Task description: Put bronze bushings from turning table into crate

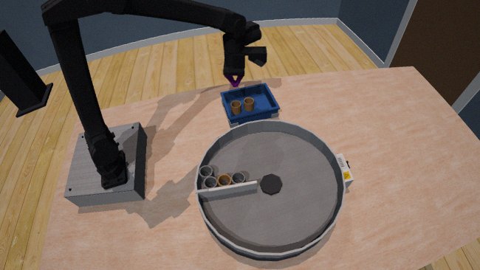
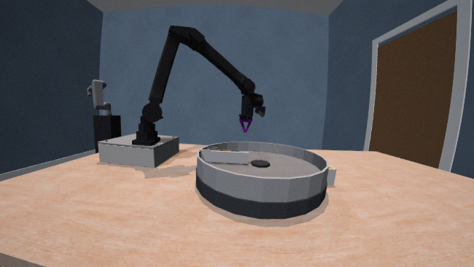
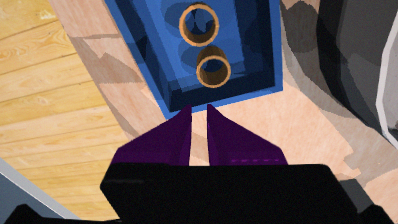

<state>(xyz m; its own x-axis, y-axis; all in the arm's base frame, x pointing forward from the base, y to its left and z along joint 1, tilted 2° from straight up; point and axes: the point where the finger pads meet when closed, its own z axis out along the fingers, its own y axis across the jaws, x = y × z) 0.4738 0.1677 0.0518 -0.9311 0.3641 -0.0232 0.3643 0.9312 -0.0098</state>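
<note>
The blue crate sits on the table just beyond the turning table. Two bronze bushings stand upright inside it; the wrist view shows the crate and both bushings too. One bronze bushing stands on the turning table's left side against the white bar, among three steel bushings. My gripper hangs above the crate's far left edge, slightly open and empty. It also shows in the wrist view and in the exterior view.
The turning table has a raised grey rim and a dark hub at its centre. The arm's grey base block stands at the table's left. A small white control box sits on the turning table's right side.
</note>
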